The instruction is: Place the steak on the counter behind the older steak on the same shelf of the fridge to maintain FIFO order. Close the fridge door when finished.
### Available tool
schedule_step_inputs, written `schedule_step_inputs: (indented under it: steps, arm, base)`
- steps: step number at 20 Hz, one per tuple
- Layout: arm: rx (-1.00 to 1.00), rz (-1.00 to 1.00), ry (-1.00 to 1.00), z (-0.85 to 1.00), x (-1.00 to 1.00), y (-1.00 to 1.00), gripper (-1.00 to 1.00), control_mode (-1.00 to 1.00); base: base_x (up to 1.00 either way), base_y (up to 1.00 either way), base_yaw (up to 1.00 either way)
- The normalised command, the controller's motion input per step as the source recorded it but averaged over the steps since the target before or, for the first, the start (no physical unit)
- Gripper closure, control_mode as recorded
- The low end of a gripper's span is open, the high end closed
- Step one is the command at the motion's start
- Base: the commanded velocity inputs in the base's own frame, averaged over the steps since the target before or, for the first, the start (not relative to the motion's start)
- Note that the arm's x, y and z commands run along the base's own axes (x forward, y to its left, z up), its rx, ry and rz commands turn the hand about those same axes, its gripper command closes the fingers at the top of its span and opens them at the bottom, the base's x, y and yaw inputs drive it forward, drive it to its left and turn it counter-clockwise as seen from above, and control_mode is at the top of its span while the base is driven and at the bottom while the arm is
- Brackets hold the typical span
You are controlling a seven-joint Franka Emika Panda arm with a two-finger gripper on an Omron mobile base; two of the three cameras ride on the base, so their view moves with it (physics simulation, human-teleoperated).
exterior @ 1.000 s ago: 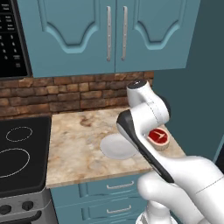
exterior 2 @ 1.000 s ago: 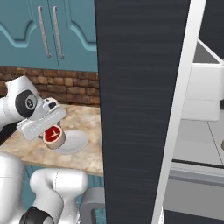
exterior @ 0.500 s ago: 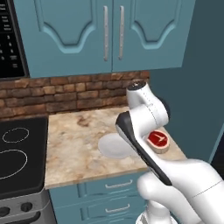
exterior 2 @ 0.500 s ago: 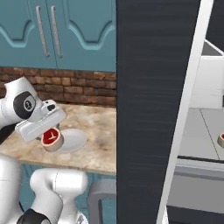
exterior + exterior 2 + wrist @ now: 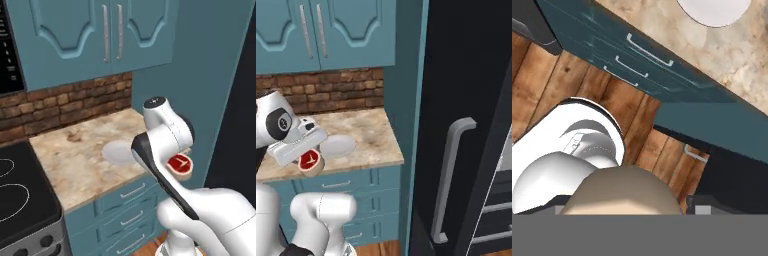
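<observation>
My gripper (image 5: 180,167) is shut on the steak (image 5: 179,163), a small red cut with a cream-tan rim, held in the air just off the counter's (image 5: 75,155) front right corner. From the right base the steak (image 5: 310,162) hangs in the gripper (image 5: 309,161) in front of the counter (image 5: 372,131). In the hand view its tan rim (image 5: 622,192) bulges between the fingertips (image 5: 704,202). The fridge (image 5: 466,100) stands to the right, dark, with a grey bar handle (image 5: 452,175). The older steak and the shelf are out of view.
A white plate (image 5: 118,152) lies on the counter near the arm, also seen as the plate (image 5: 337,146) from the right. The black stovetop (image 5: 15,200) lies to the left. Teal drawers (image 5: 637,55) and wooden floor (image 5: 552,75) are below the hand.
The whole picture has slid: the base has moved, so the counter and cabinets sit further left and the fridge front looms larger. The steak stays in the gripper.
</observation>
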Motion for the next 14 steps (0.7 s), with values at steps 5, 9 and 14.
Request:
schedule_step_inputs:
  steps: [5, 9, 14]
  arm:
    - [0.00, 0.00, 0.00, 0.00, 0.00, 0.00, 1.00, 1.00]
    - [0.00, 0.00, 0.00, 0.00, 0.00, 0.00, 1.00, 1.00]
    - [0.00, 0.00, 0.00, 0.00, 0.00, 0.00, 1.00, 1.00]
  base:
    - [-0.70, 0.10, -0.83]
    - [-0.59, -0.04, -0.82]
    - [-0.48, -0.72, -0.64]
